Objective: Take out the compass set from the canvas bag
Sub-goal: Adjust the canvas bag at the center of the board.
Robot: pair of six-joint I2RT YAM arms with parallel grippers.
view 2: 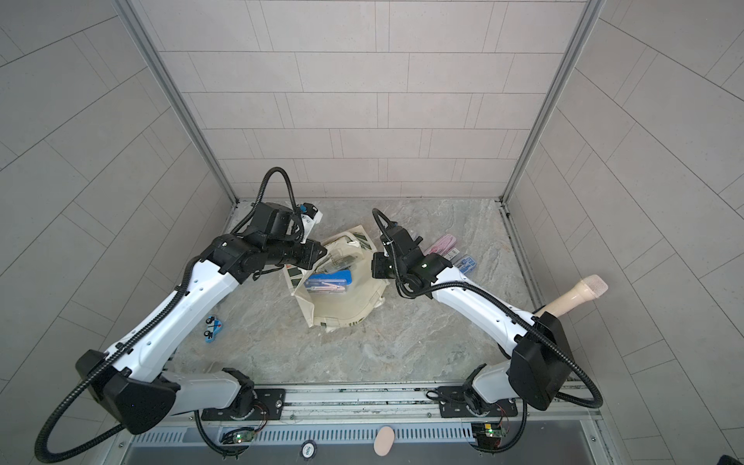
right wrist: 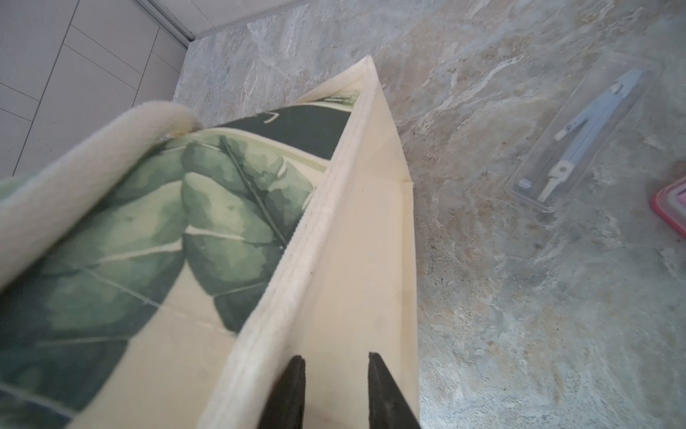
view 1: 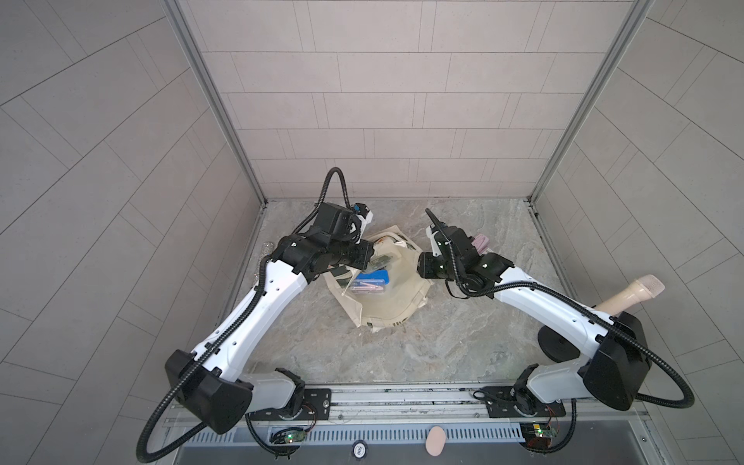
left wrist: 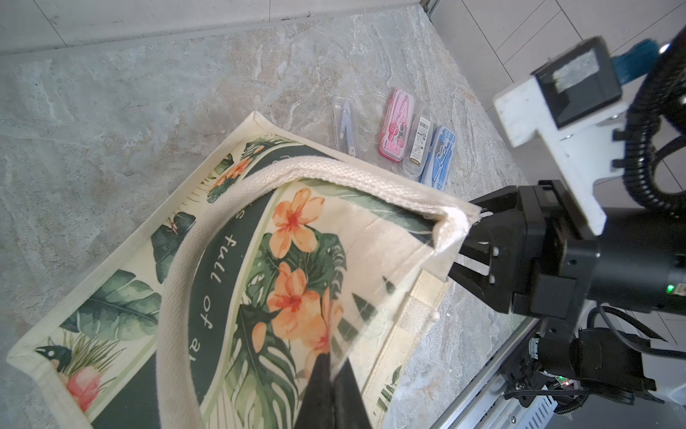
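Right end effector (right wrist: pixel 335 362) straddles the canvas bag (view 1: pixel 386 306) corner, jaws apart

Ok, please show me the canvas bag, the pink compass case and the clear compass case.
canvas bag (left wrist: pixel 122 308): left wrist view, a printed green leaf.
pink compass case (left wrist: pixel 396 126): left wrist view, middle of its lid.
clear compass case (right wrist: pixel 584 132): right wrist view, middle of its lid.

Marble tabletop (view 2: pixel 402 342): canvas bag (view 2: pixel 346 306) mid-surface; clear case (left wrist: pixel 345 124), pink case (left wrist: pixel 396 124), blue case (left wrist: pixel 440 156) nearby; toy car (view 2: pixel 212 328) apart.
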